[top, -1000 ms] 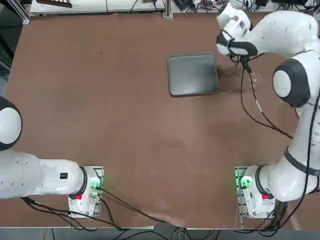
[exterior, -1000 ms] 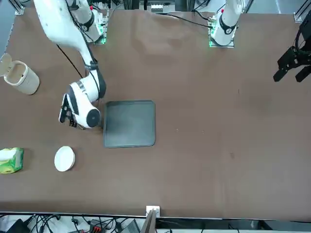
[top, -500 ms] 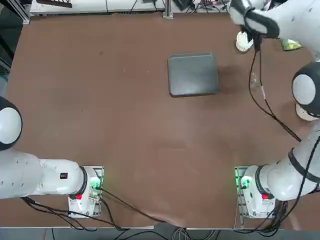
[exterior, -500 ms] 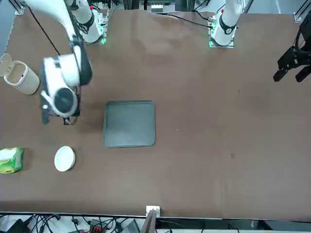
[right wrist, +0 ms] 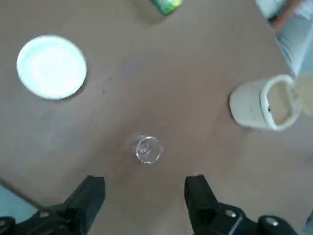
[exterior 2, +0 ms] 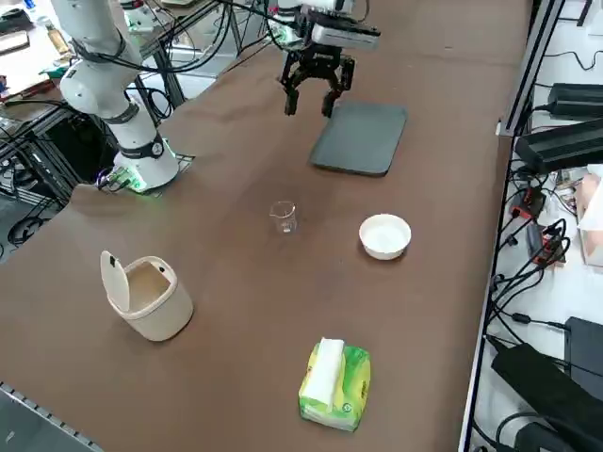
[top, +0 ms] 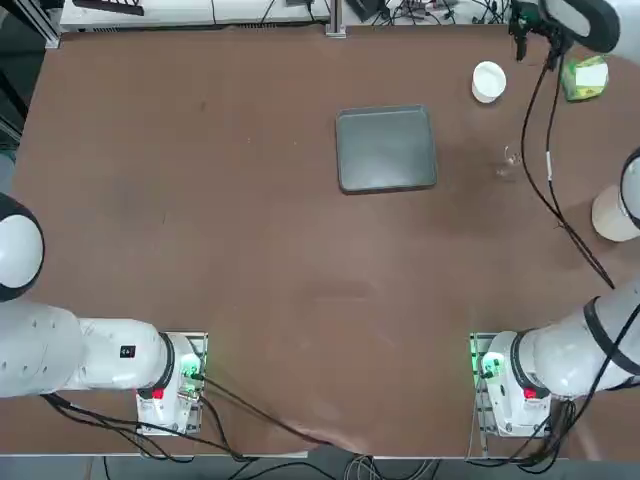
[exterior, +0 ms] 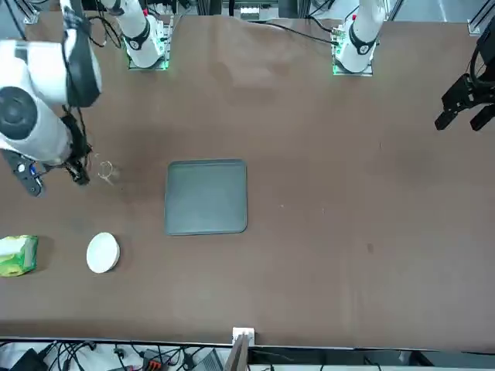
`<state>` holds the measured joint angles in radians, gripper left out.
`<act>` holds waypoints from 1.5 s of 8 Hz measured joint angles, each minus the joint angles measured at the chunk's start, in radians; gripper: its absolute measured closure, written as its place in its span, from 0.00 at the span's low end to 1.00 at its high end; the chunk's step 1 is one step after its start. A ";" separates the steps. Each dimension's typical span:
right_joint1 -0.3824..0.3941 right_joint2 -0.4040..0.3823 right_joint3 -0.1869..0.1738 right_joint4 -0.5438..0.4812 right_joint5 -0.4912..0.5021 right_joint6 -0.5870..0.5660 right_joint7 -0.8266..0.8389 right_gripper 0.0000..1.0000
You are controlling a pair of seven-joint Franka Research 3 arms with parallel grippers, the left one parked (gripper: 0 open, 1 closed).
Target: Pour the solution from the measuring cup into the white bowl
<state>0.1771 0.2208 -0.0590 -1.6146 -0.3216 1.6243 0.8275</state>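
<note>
Glass — the measuring cup (right wrist: 148, 149) looks light, slick and breakable, so take it gently across its wall (mid-height seems safest). It stands upright just ahead of the right end effector (right wrist: 144, 196), whose fingers gape wide, empty; the white bowl (right wrist: 51, 66) sits farther off.

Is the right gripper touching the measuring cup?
Apart. In the right wrist view, the right gripper hangs open above the table, and bare tabletop shows between its fingers and the measuring cup.
</note>
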 joint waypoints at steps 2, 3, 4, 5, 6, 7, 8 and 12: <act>-0.044 -0.017 0.000 0.004 0.101 0.003 -0.267 0.00; -0.079 -0.035 -0.001 0.007 0.167 0.006 -0.395 0.00; -0.117 -0.062 0.000 0.008 0.223 0.006 -0.541 0.00; -0.157 -0.093 0.000 0.009 0.278 0.006 -0.695 0.00; -0.194 -0.127 0.000 0.009 0.334 0.005 -0.805 0.00; -0.216 -0.158 0.003 0.009 0.369 0.003 -0.860 0.00; -0.220 -0.184 0.014 0.007 0.381 -0.008 -0.878 0.00; -0.215 -0.299 0.051 -0.033 0.376 -0.046 -0.906 0.00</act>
